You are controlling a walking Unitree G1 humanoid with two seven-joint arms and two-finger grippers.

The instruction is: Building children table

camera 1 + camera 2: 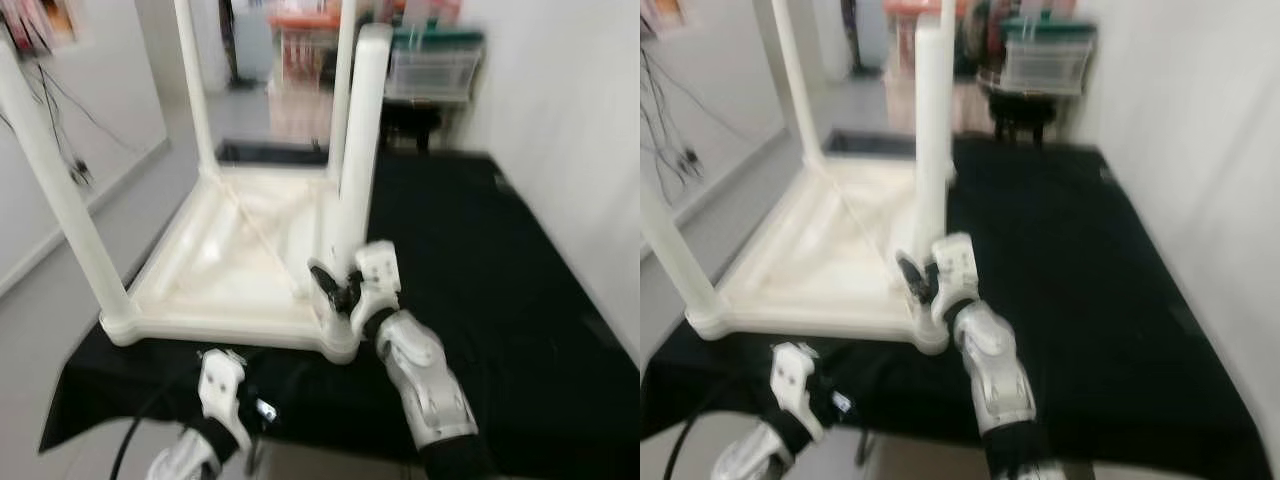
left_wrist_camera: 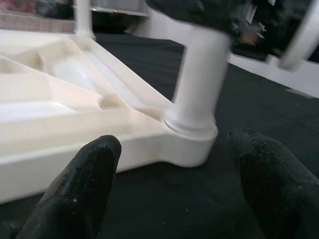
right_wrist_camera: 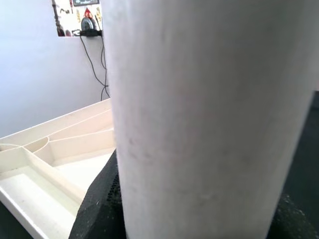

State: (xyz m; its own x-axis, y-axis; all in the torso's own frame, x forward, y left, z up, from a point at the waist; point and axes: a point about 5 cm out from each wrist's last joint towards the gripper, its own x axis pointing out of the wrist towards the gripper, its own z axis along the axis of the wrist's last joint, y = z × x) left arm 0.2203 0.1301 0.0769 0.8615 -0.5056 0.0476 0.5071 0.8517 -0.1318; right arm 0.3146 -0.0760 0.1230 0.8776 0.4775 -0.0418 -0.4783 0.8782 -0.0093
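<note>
1. You have the white children's table (image 1: 240,270) lying upside down on the black-covered table (image 1: 480,280), its ribbed underside facing up like a shallow tray with nothing loose visible inside.
2. Four white legs stand up from its corners; the near-right leg (image 1: 360,150) is the one you are working on.
3. Your right claw (image 1: 345,290) sits at the base of that leg, and in the right wrist view the leg (image 3: 209,119) is pressed close against a black finger (image 3: 97,209), so the claw is pinching the leg low down.
4. Your left claw (image 2: 174,199) hangs low at the near edge of the black-covered table, fingers (image 2: 79,194) spread apart and gripping nothing, aimed at the near-right corner socket (image 2: 192,132).
5. A clear storage bin with a green lid (image 1: 432,60) stands at the far end; its contents are too blurred to tell.
6. Cables (image 1: 60,120) hang on the left wall.
7. A white wall (image 1: 570,130) runs close along the right side.
</note>
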